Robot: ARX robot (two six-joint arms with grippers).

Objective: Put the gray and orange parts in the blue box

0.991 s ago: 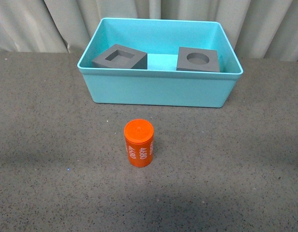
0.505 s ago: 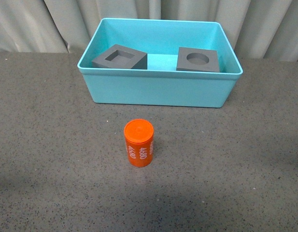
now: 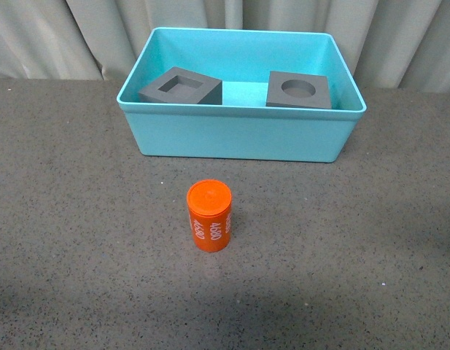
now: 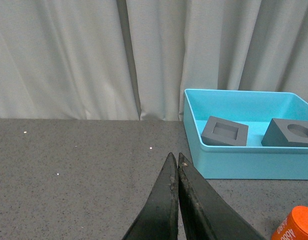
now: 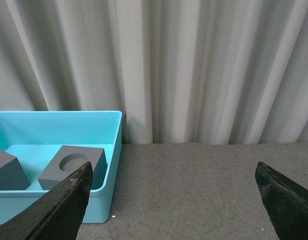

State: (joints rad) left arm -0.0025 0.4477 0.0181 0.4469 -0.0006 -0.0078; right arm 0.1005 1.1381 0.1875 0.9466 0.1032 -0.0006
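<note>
— Where's everything?
— The orange cylinder (image 3: pixel 209 216) stands on the table (image 3: pixel 79 219), in front of the blue box (image 3: pixel 239 109). The square-recess gray cube (image 3: pixel 181 86) and round-recess gray cube (image 3: pixel 299 90) sit inside.
— Jaws?
— My left jaws are pressed together, gripping nothing; my right jaws are spread wide.

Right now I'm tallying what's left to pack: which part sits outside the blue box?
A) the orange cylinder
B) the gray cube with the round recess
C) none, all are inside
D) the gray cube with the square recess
A: the orange cylinder stands upright on the table in front of the blue box, while the square-recess cube and the round-recess cube lie inside it.
</note>
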